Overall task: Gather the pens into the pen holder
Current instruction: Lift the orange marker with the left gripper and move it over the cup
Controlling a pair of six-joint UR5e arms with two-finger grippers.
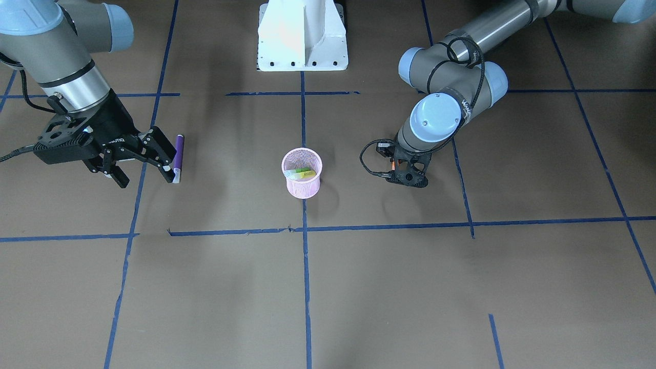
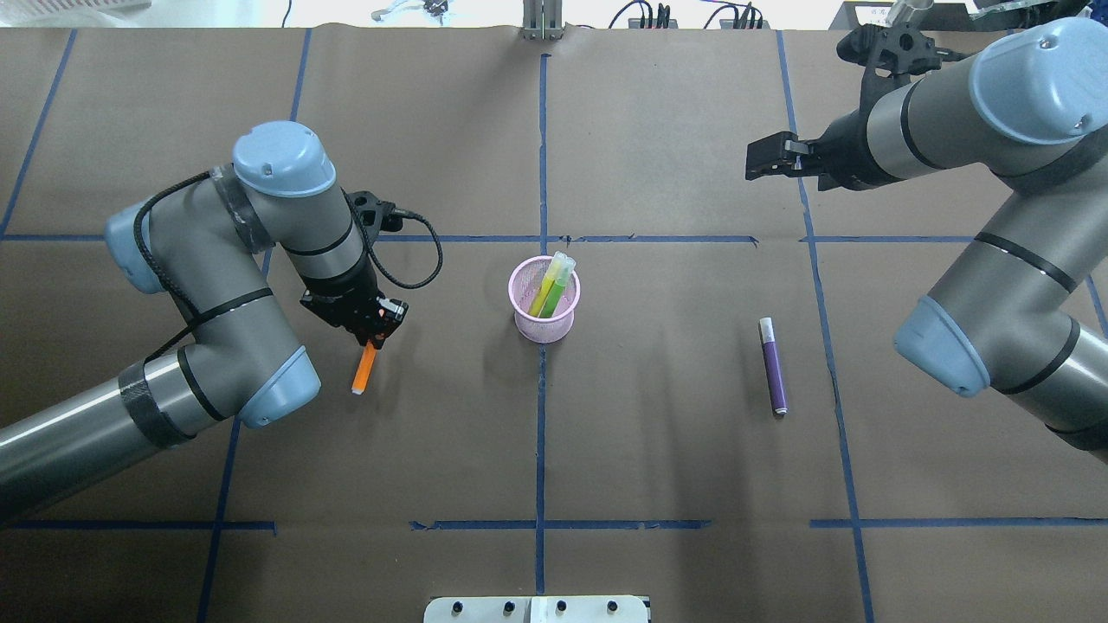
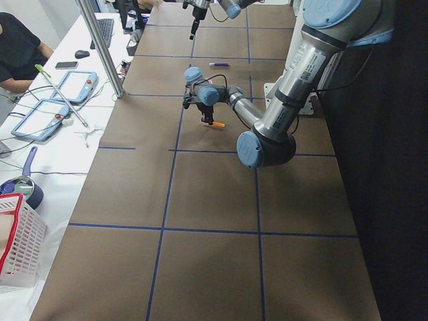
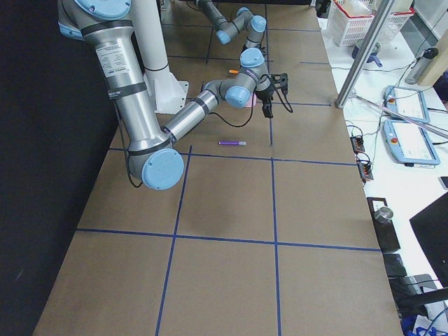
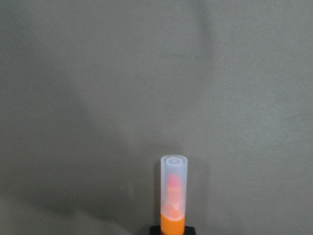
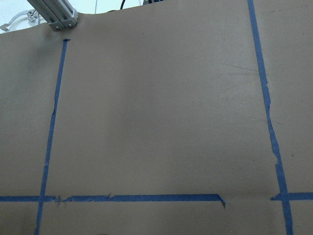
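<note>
The pink mesh pen holder (image 2: 544, 322) stands at the table's middle, also in the front view (image 1: 302, 184). A green pen (image 2: 558, 285) and a yellowish one lean inside it. My left gripper (image 2: 374, 336), left of the cup, is shut on the orange pen (image 2: 364, 374). It grips one end, and the pale cap end (image 5: 173, 178) slants away toward the table. The purple pen (image 2: 773, 368) lies flat right of the cup. My right gripper (image 1: 147, 180) is open and empty. It hangs above the table beyond the purple pen (image 1: 177, 154).
Brown paper with blue tape lines (image 2: 541, 173) covers the table. The white robot base (image 1: 302, 36) stands at the near edge. The right wrist view shows bare paper, tape and a metal post at the table's edge. Screens and a basket (image 3: 20, 241) lie off the table's far side.
</note>
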